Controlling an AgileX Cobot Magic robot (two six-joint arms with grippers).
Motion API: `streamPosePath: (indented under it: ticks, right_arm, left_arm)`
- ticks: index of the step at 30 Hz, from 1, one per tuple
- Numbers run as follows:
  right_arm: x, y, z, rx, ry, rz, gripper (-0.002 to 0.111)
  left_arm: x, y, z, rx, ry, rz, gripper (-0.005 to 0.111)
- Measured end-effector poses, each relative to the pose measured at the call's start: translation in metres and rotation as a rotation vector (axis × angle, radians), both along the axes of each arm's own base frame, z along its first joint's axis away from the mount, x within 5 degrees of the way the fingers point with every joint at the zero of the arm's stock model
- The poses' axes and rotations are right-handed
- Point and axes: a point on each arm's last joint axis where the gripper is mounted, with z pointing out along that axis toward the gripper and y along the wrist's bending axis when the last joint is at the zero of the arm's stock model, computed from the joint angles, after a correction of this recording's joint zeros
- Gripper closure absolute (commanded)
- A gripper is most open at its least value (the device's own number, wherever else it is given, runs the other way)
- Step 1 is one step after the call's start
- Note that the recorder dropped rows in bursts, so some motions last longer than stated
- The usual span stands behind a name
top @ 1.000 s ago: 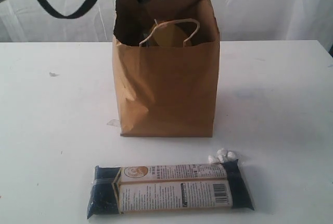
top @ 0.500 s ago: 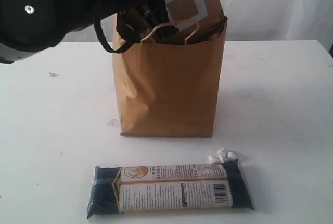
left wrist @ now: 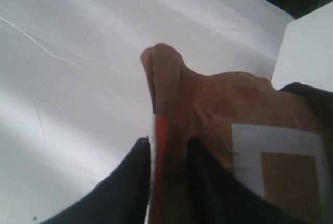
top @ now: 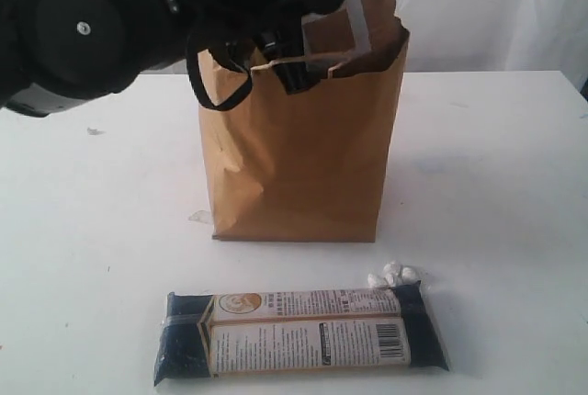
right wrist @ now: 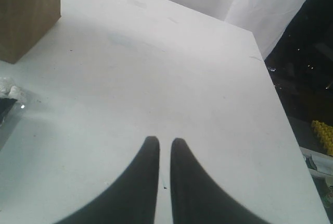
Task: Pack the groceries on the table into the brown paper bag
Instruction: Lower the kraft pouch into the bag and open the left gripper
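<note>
1. Left end effector sits around a soft brown pouch atop the tall brown paper bag, to drop it in; tight or loose, unclear.
2. Right end effector: closed, empty.
3. Long dark-blue packet waits on the surface.

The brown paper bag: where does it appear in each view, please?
Exterior view: brown paper bag, centre, standing upright.
Left wrist view: part of its rim, at the right edge, beside a brown pouch.
Right wrist view: its lower corner, at the frame's edge.
Shared landmark (exterior and right wrist): small white lumps near that corner.
</note>
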Motion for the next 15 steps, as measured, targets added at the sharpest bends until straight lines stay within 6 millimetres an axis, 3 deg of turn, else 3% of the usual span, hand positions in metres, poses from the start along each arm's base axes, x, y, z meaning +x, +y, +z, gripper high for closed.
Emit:
streamPosePath:
  ticks: [5,15]
  right_arm:
    - [0.0000,0.0000,0.0000,0.000,0.000,0.000,0.100]
    - [0.0000,0.0000,0.0000,0.000,0.000,0.000,0.100]
  left_arm:
    - [0.0046,-0.0043,-0.0075,0.021,-0.005,0.008,0.037]
    - [0.0093,-0.0037,-0.0064,-0.009,-0.054,0.053,0.035]
